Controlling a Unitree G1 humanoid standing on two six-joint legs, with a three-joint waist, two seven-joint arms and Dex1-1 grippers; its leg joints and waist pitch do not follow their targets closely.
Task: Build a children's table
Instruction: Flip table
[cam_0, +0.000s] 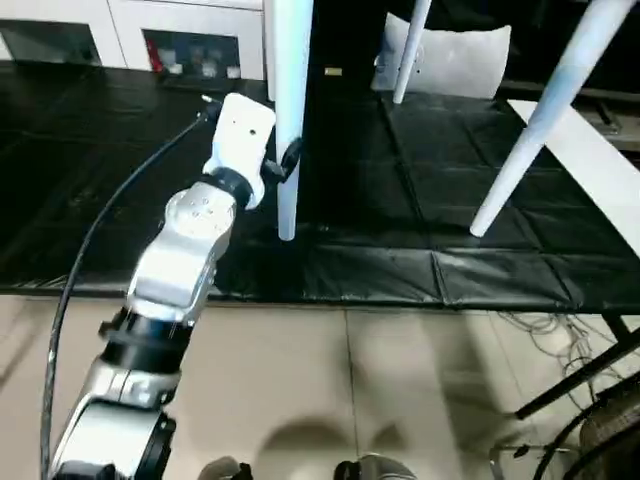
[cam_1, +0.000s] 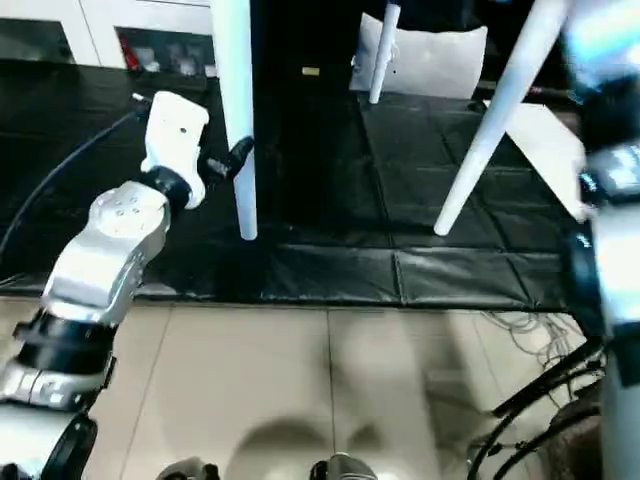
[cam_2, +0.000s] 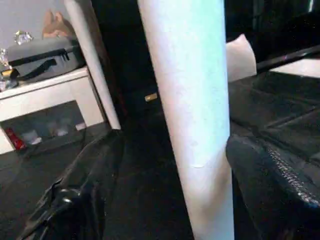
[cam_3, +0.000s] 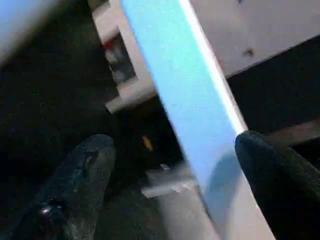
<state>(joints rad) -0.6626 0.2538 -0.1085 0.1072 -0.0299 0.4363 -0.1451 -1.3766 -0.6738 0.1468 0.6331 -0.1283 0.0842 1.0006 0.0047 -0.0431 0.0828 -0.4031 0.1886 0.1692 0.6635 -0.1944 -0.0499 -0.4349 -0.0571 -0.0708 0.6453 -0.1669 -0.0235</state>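
Our left pincer stands wide around the nearest white leg of the children's table; the leg passes between its two black fingers, and we cannot tell if they press it. This leg is upright and its tip is at the black mat. Our right pincer is also wide, with a slanted leg between its fingers. Two more legs lean farther back, near a white pillow.
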